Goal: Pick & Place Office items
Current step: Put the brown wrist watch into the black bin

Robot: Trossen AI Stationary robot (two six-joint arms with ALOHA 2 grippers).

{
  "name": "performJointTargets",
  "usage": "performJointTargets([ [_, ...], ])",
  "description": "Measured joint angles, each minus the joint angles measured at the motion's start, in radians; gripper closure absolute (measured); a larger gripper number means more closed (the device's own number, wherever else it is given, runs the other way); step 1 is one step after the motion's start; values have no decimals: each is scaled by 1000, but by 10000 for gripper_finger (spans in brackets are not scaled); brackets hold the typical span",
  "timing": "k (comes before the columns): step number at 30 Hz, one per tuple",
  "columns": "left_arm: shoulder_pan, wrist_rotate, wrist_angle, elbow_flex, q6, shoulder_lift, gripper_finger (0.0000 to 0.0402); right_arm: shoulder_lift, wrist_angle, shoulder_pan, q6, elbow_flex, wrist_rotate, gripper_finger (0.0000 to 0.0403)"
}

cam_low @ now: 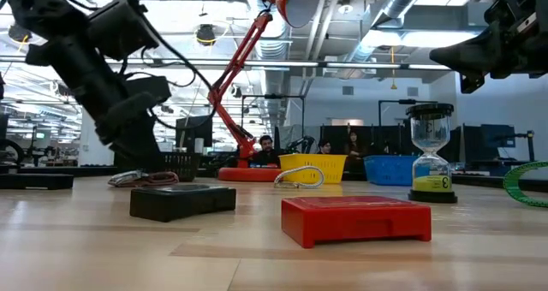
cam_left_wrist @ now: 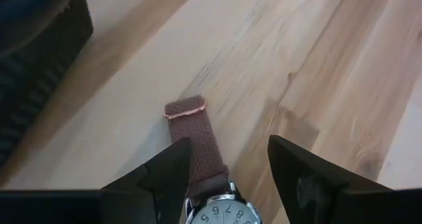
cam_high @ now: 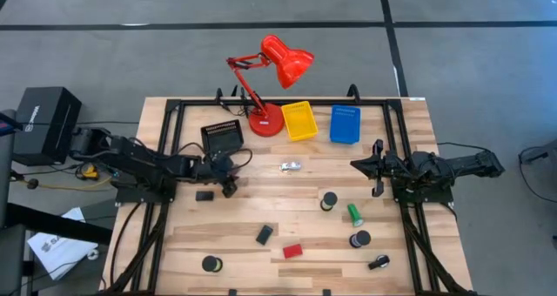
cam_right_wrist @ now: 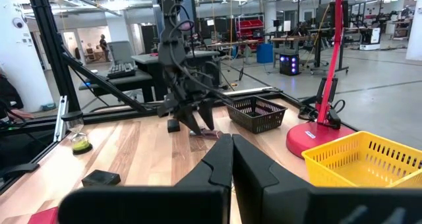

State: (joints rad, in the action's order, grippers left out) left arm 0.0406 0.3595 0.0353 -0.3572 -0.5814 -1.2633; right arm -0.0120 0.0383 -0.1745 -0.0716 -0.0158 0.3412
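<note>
I see left hand [cam_left_wrist: 227, 178] spread low over a white-faced wristwatch with brown woven strap [cam_left_wrist: 198, 145] lying on the wooden counter [cam_left_wrist: 297, 59] beside the black mesh basket [cam_high: 222, 137] | right hand [cam_right_wrist: 232, 159] pressed together, raised at counter's right side

— Behind the lamp base [cam_high: 265, 122]? Nothing visible. Just right of it: two trays [cam_high: 299, 121] side by side, at the table's [cam_high: 287, 222] far edge.
— And left of it? A mesh basket [cam_high: 221, 137], with the left gripper [cam_high: 230, 188] near, over a wristwatch [cam_left_wrist: 201, 159] lying flat between its spread fingers.
</note>
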Motion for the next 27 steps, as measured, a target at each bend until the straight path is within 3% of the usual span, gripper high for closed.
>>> performJointTargets([
  [12,-8,11,-4,60,-2,0,237,0,0,0,0,0,0,403],
  [23,-9,34,-7,60,2,1,347,0,0,0,0,0,0,403],
  [27,7,49,-53,62,4,1,370,0,0,0,0,0,0,403],
])
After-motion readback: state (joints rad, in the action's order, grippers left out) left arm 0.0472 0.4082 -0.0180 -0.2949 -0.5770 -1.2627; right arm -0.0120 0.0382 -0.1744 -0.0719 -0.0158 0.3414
